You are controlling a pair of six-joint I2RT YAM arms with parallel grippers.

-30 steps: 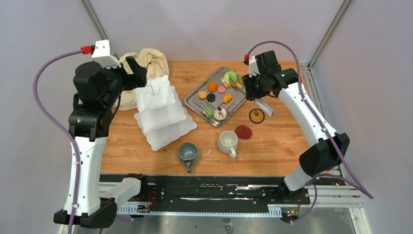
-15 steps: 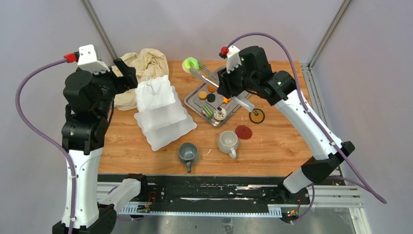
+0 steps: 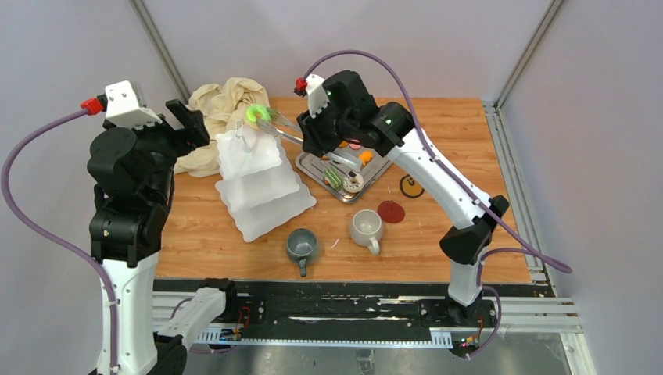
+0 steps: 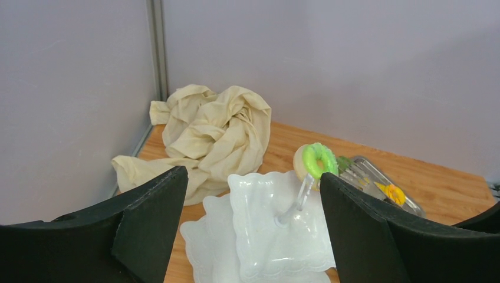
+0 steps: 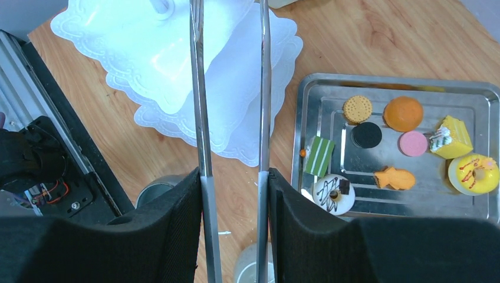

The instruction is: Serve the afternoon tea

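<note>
Top external: my right end effector (image 5: 232, 183), clenched on steel tongs (image 3: 285, 134) pinching the green ring doughnut (image 3: 256, 114), should lower gently onto the white three-tier stand (image 3: 266, 195) before releasing.

— How is the left arm (image 3: 129, 234) held?
— It is raised tall at the left side, wrist levelled. The left gripper (image 4: 250, 177) is spread wide, and nothing is held between its fingers.
— And the right arm (image 3: 438, 172)?
— It is stretched up and leftward from its base. The right gripper (image 5: 234, 175) is pressed in on metal tongs (image 5: 200, 118).
</note>
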